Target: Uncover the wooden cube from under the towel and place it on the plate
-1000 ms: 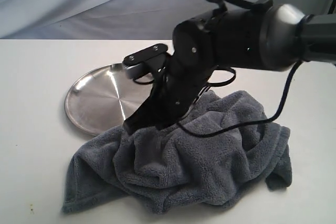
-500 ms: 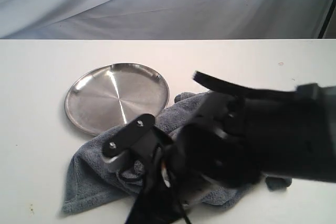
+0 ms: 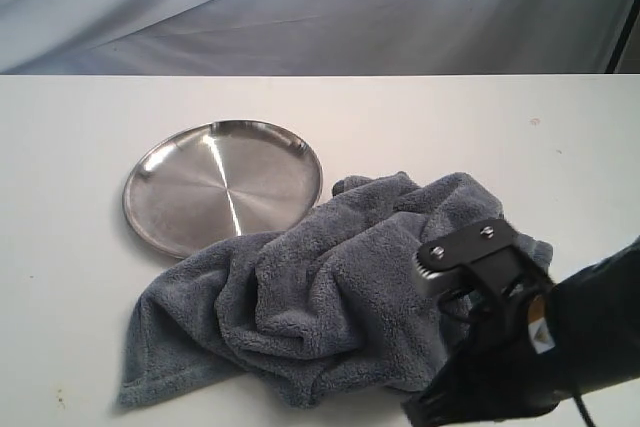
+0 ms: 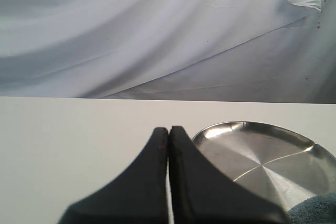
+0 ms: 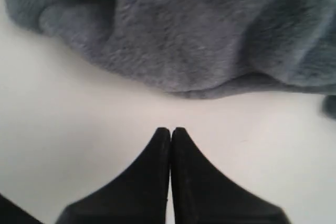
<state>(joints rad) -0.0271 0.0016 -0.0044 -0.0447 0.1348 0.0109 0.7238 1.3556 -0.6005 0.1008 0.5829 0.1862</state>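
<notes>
Towel [image 3: 330, 297] lying bunched, overlapping plate [image 3: 190, 192] rim; cube not showing in any view
Wrist views showing jaws: left gripper [image 4: 169, 130] staying-free, closed and empty near plate; right gripper [image 5: 170, 131] closed, empty, hovering just off towel

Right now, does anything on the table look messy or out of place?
The towel lies crumpled in a heap, and one edge laps over part of the rim of the plate. Nothing looks spilled or damaged.
</notes>
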